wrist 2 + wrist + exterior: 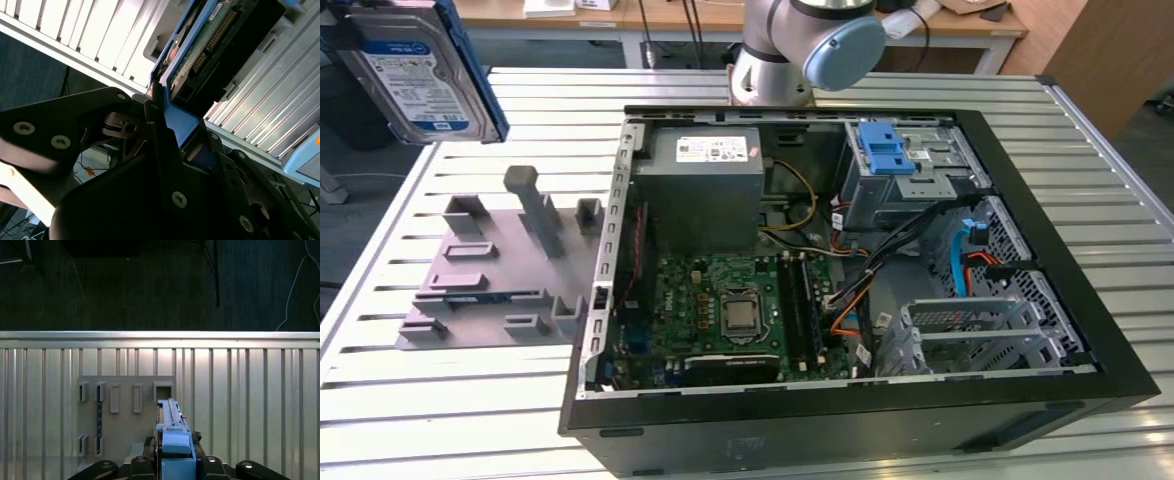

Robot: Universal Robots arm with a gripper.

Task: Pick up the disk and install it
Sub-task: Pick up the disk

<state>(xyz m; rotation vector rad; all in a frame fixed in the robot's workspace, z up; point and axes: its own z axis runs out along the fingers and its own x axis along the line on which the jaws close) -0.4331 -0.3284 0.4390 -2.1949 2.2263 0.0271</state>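
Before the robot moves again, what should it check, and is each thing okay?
1. Grip: the gripper is shut on the disk, clamping its blue rail. Ok.
2. Disk lifted off the grey fixture plate: it hangs high above the plate. Ok.
3. Computer case open: side panel off, insides showing. Ok.
4. Free slot in the blue-latched drive cage: cannot tell.
5. Path past the loose blue and orange cables beside the cages: cannot tell.
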